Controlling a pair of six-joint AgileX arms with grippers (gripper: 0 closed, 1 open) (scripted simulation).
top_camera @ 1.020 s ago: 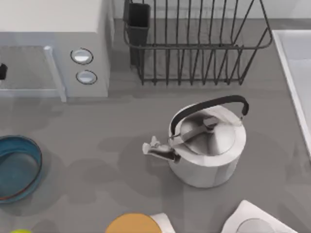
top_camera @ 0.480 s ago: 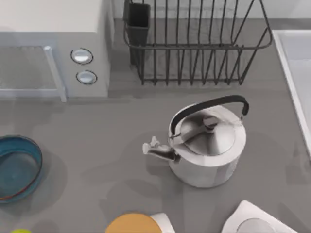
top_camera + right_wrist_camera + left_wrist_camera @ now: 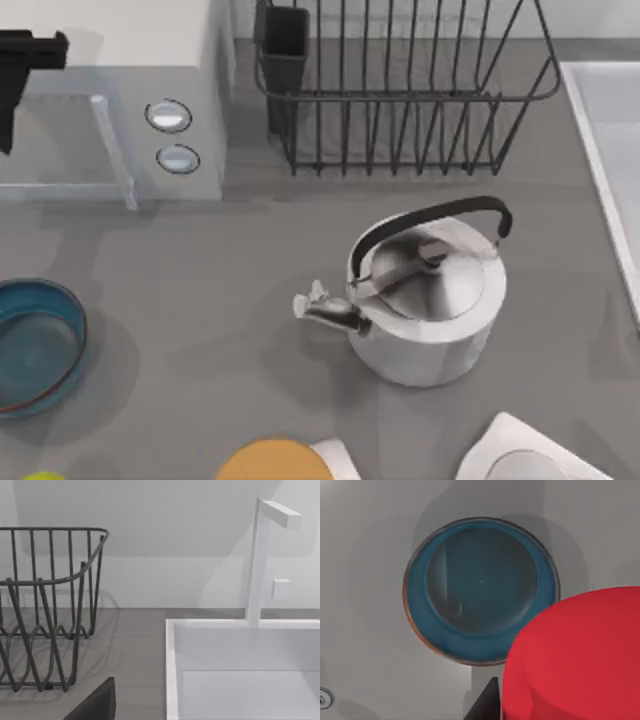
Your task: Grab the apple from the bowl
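The left gripper (image 3: 485, 705) hangs high over the left side of the table (image 3: 200, 260), above the blue bowl (image 3: 440, 635). It is grasping the apple (image 3: 575, 655): in the left wrist view the red fruit sits very close to the camera, with one dark part of the gripper just beside it. The apple is out of the bowl and up in the air, a little to one side of the bowl's rim. The bowl itself has nothing in it and stands at the left edge of the table (image 3: 68, 335). In the top view a black part of the left arm (image 3: 25, 60) shows at the far left, over the white microwave (image 3: 150, 60).

The steel kettle (image 3: 430, 300) stands in the middle of the table, well apart from the bowl. The wire dish rack (image 3: 400, 110) is on the far side, and an orange disc (image 3: 272, 462) lies at the near edge.

The right gripper (image 3: 95, 702) is near the white sink (image 3: 172, 670) on the right; whether it is released or clenched I cannot tell
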